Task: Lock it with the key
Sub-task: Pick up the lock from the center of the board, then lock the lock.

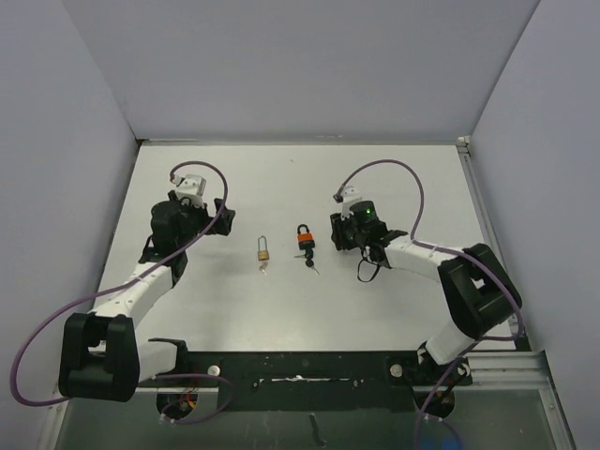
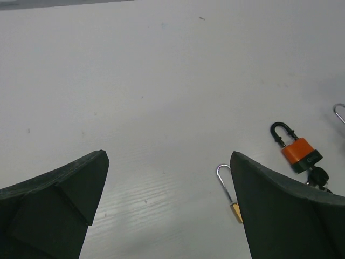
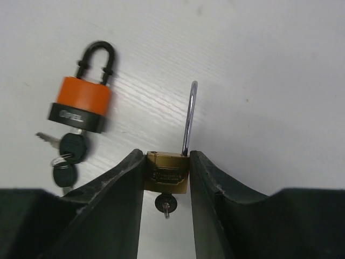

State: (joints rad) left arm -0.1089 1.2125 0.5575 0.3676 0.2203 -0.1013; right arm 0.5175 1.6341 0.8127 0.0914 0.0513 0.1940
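My right gripper (image 3: 167, 156) is shut on the body of a brass padlock (image 3: 167, 174) just above the table. Its silver shackle (image 3: 188, 116) stands raised and open, and a black-headed key (image 3: 166, 204) sits in its keyhole between my fingers. In the top view the right gripper (image 1: 337, 232) covers this padlock. My left gripper (image 2: 168, 156) is open over bare table, at the left (image 1: 225, 217). A second brass padlock (image 1: 263, 249) lies loose to its right, partly behind the right finger (image 2: 236, 210), its shackle also up.
An orange and black padlock (image 3: 81, 102) with a raised black shackle lies left of the held one, at mid-table (image 1: 305, 239), (image 2: 301, 154). A bunch of black-headed keys (image 3: 70, 151) hangs from its keyhole. Grey walls surround the white table (image 1: 281, 169).
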